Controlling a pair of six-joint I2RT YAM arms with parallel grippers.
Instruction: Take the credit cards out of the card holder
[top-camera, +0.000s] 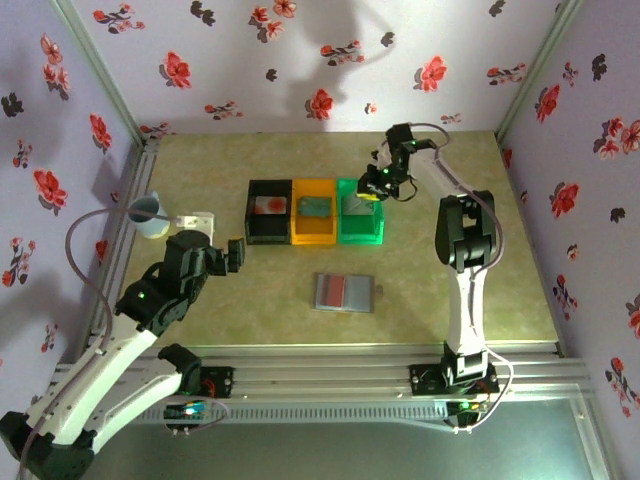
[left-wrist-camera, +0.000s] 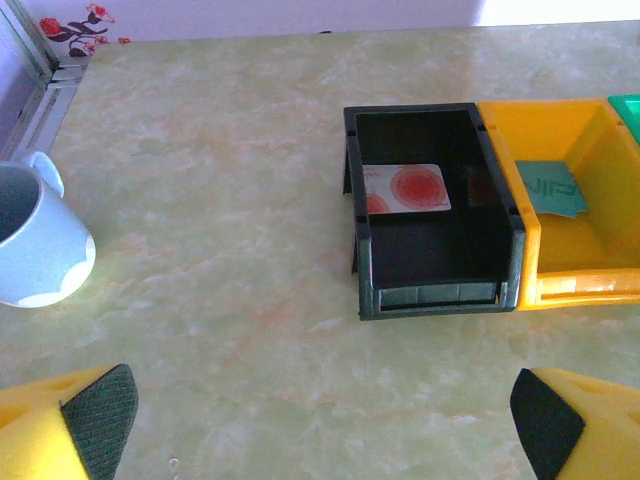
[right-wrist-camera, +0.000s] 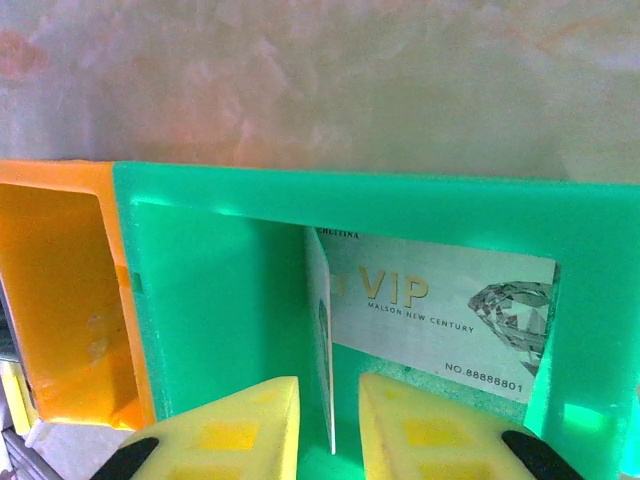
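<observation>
- One mug is seen at the far left, well apart from the bins.
- The left claw is held wide open with nothing between its fingers. It is set near the front of the black bin.
- Three bins are lined up side by side: the black bin, the orange bin and the green bin.
- Four cards are counted. One white card with red circles is laid flat in the black bin and one grey-green card in the orange bin.
- One card holder is laid open on the table in front of the orange and green bins, well apart from both claws.
- In the green bin, one silver card marked VIP is laid flat and one thin card is stood on edge.
- The right claw is placed over the green bin with its jaws slightly parted. The upright card is seen between the fingers with a gap on either side, so nothing is gripped.
</observation>
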